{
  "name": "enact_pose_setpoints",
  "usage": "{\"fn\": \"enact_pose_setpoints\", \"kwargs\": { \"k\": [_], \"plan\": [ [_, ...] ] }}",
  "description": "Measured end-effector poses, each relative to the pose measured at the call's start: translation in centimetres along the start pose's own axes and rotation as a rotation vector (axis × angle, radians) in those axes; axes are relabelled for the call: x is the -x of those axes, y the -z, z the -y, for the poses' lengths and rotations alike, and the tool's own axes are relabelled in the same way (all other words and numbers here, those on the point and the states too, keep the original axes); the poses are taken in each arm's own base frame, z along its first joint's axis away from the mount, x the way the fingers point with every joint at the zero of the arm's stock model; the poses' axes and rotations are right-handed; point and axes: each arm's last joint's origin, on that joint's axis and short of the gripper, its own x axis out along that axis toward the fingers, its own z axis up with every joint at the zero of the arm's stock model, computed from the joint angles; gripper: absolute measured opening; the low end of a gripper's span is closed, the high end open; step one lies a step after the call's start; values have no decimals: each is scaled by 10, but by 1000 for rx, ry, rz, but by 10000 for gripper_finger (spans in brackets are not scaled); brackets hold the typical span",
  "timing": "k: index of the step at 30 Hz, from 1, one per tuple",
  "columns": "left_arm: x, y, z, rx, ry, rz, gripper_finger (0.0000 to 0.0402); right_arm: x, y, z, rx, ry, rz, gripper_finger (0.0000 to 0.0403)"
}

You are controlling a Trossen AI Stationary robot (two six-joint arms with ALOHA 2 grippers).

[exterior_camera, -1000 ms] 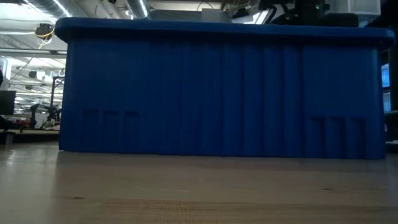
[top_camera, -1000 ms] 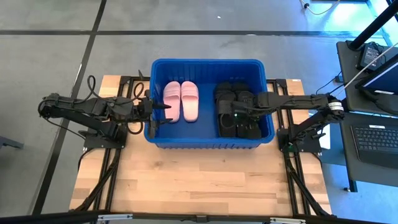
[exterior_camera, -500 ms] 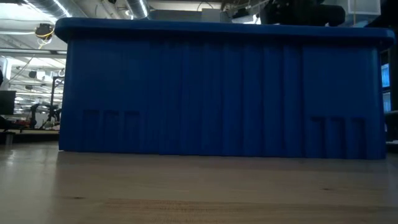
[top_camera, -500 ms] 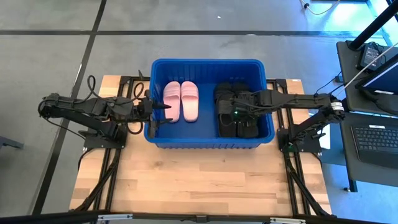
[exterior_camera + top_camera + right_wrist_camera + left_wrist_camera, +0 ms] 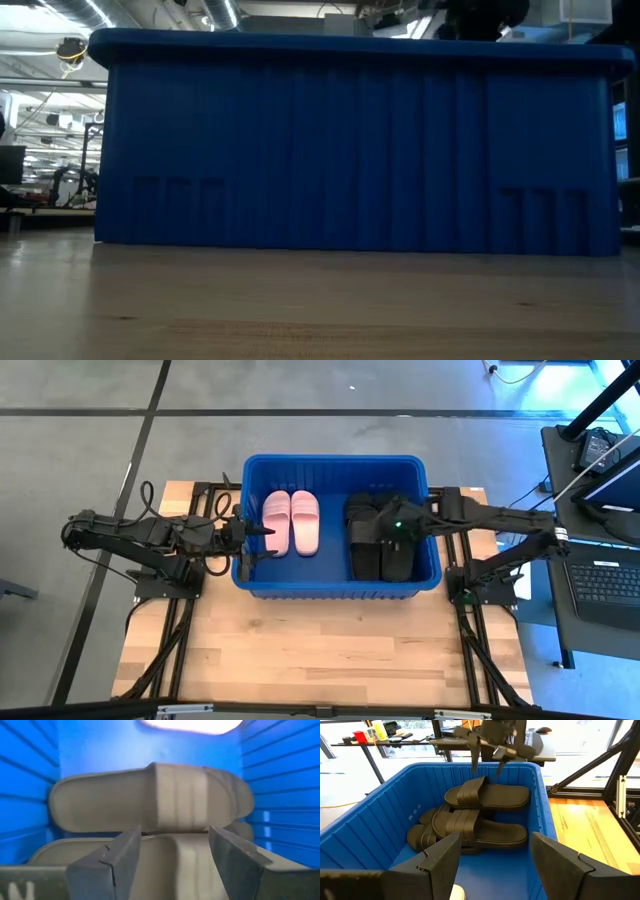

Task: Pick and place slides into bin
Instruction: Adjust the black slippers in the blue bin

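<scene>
Left wrist view, near to far: left gripper (image 5: 492, 857) spread and empty at the bin (image 5: 365, 827) rim, then the stacked black slides (image 5: 480, 822), then the right gripper (image 5: 485, 762) hanging above them, prongs apart, nothing pinched. High view: pink slides (image 5: 291, 522) beside the black ones, all inside, table bare. Looks like the last release; next calls for lifting the right arm clear.

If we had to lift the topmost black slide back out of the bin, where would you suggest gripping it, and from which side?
Probably by its wide strap, from above. The top black slide lies sole-down on the others in the bin, its strap arching clear of the footbed, so one finger could slip under. The right end effector already hangs open over it.
</scene>
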Motion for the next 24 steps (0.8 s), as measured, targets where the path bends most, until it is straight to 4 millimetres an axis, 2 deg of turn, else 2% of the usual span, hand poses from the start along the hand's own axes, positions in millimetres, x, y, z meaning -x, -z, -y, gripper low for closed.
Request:
{"fn": "enact_pose_setpoints", "kwargs": {
  "k": [11,16,19,24],
  "plan": [
    [0,0,0,1,0,0,234,32,16,42,-71,24,218,234],
    [-4,-1,1,3,-7,6,234,42,26,53,-70,30,252,234],
    [-13,-1,2,8,-43,14,234,45,29,58,-72,47,255,234],
    [-40,2,4,10,-67,-9,234,45,33,66,-83,26,273,234]
  ]
}}
